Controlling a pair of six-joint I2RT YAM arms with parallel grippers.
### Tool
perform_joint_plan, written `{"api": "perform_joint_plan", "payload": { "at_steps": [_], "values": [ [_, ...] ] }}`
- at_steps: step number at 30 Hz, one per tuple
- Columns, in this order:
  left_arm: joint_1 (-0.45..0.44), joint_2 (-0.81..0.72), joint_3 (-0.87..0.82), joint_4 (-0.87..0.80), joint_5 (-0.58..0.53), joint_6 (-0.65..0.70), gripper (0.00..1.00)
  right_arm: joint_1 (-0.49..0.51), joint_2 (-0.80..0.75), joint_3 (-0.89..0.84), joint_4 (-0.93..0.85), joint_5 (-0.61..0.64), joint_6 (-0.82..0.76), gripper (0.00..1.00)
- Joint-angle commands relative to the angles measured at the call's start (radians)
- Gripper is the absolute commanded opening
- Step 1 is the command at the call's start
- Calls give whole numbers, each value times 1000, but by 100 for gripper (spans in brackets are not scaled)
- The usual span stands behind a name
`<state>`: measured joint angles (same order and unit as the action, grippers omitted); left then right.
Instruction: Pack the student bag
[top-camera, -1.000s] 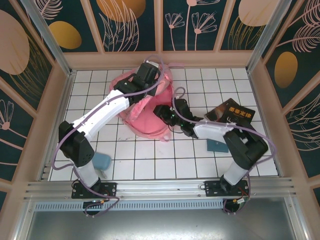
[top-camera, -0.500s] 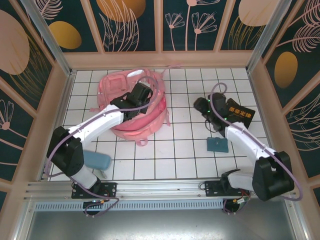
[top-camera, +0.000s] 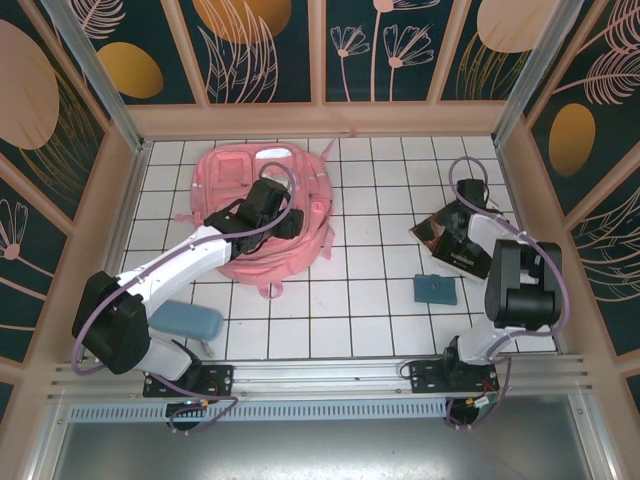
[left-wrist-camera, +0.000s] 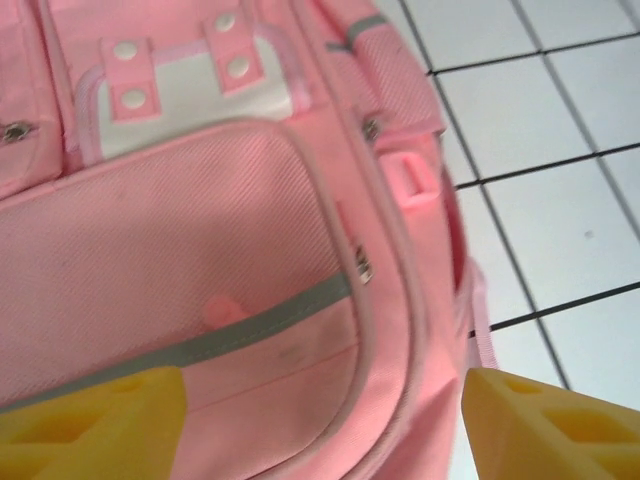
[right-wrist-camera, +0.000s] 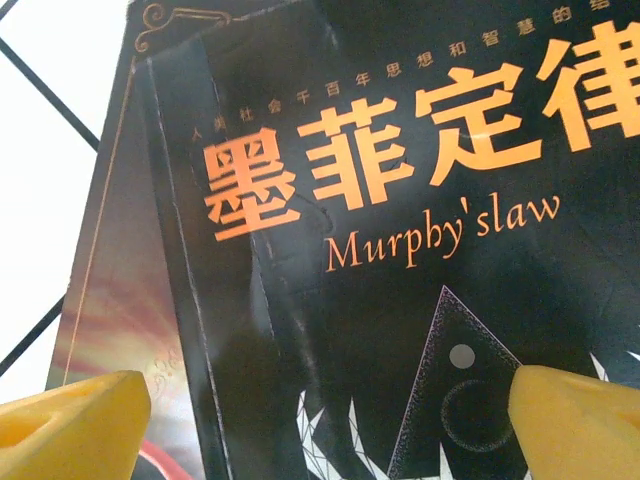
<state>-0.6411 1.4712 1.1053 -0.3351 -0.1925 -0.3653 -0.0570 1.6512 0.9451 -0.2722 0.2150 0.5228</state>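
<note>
From above, the student bag (top-camera: 245, 170) lies flat on the tiles (top-camera: 370, 320), the left gripper (top-camera: 283, 215) hovering over it. The book (top-camera: 430, 228) sits well to the bag's right, under the right gripper (top-camera: 462, 240). Left wrist: fingers (left-wrist-camera: 90, 425) spread, holding nothing, above the bag's front pocket (left-wrist-camera: 180, 230). Right wrist: fingers (right-wrist-camera: 70, 425) wide over the cover (right-wrist-camera: 400, 200). A flat book may skid from the pinch, and the bag looks closed, so it could jam there.

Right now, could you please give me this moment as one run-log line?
left gripper: open, above pink backpack | right gripper: open, above Murphy's law book | nothing held
</note>
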Motion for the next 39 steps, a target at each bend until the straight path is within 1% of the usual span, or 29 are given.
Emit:
{"api": "perform_joint_plan", "payload": {
  "at_steps": [1, 7, 9, 11, 15, 19, 22, 24, 28, 32, 34, 36, 38, 39],
  "values": [
    [5, -8, 32, 58, 45, -67, 75, 37, 82, 54, -10, -109, -109, 91],
    [4, 18, 46, 79, 54, -106, 76, 181, 189, 88, -6, -177, -136, 88],
    [4, 27, 48, 85, 63, -111, 75, 243, 209, 86, 5, -195, -135, 87],
    [4, 39, 54, 88, 70, -118, 75, 300, 217, 74, 21, -240, -124, 86],
    [4, 62, 67, 87, 81, -128, 75, 397, 195, 44, 41, -307, -107, 85],
    [4, 80, 71, 102, 97, -143, 76, 495, 146, 4, 59, -424, -117, 83],
    [4, 85, 76, 104, 95, -161, 77, 547, 107, -42, 38, -442, -110, 83],
    [4, 87, 77, 107, 100, -165, 77, 551, 67, -77, 18, -429, -95, 81],
    [4, 107, 99, 108, 138, -163, 77, 546, -87, -100, -12, -346, -24, 80],
    [-1, 151, 140, 112, 213, -177, 69, 512, -203, -96, -31, -253, 111, 78],
    [-15, 175, 154, 125, 241, -198, 67, 476, -221, -116, -35, -226, 160, 74],
    [-40, 206, 168, 135, 260, -216, 65, 431, -216, -139, -38, -215, 176, 71],
    [-72, 236, 192, 136, 267, -235, 64, 391, -198, -151, -37, -217, 165, 67],
    [-91, 284, 207, 134, 272, -244, 63, 377, -186, -152, -39, -215, 152, 63]
  ]
}}
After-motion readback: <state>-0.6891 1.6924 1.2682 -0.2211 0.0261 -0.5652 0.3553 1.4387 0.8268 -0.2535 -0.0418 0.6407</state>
